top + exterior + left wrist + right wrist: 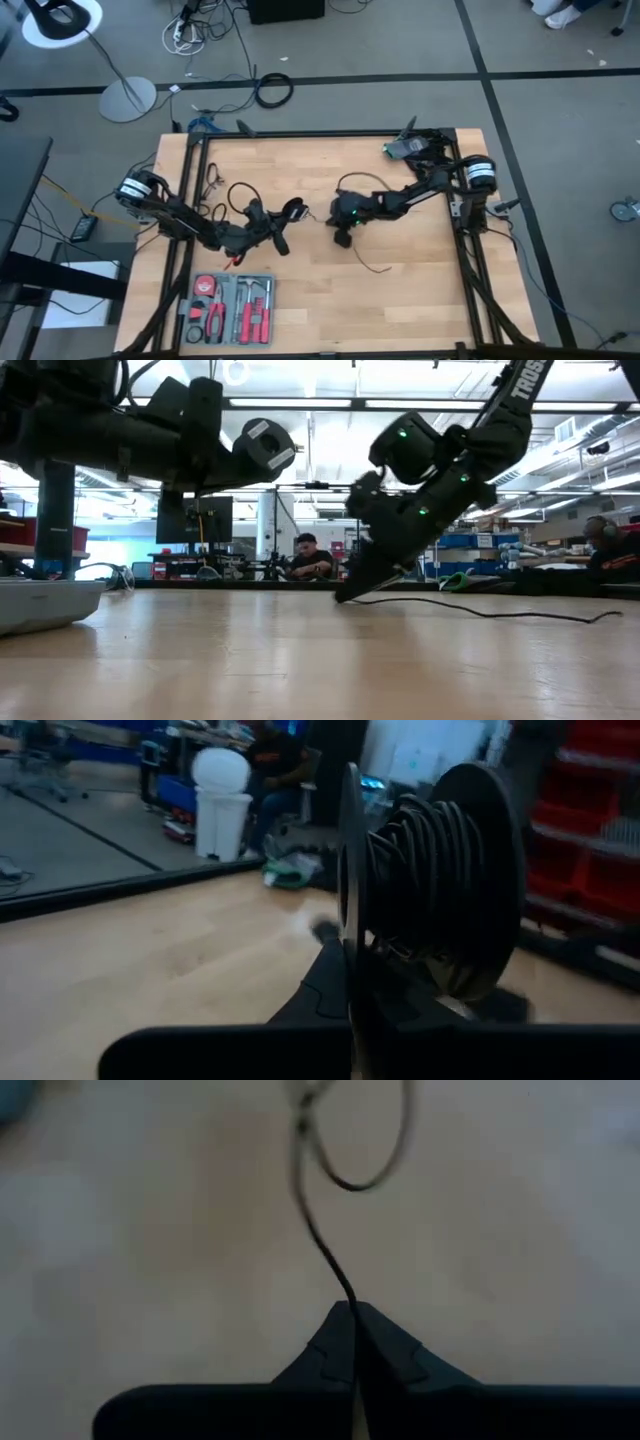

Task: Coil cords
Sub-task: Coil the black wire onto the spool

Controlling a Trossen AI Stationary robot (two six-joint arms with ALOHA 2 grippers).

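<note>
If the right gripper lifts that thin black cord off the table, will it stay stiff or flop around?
Probably floppy: the thin black cord curls into a loose loop ahead of the shut right gripper and trails in soft curves across the wooden table. It looks light, so the free end will likely drag and swing rather than hold shape.

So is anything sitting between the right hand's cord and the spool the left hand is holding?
Nothing visible. The right hand is shut on the cord down at the table; the left hand holds the spool raised. Between them the high view shows only the thin black cord over bare wood.
</note>
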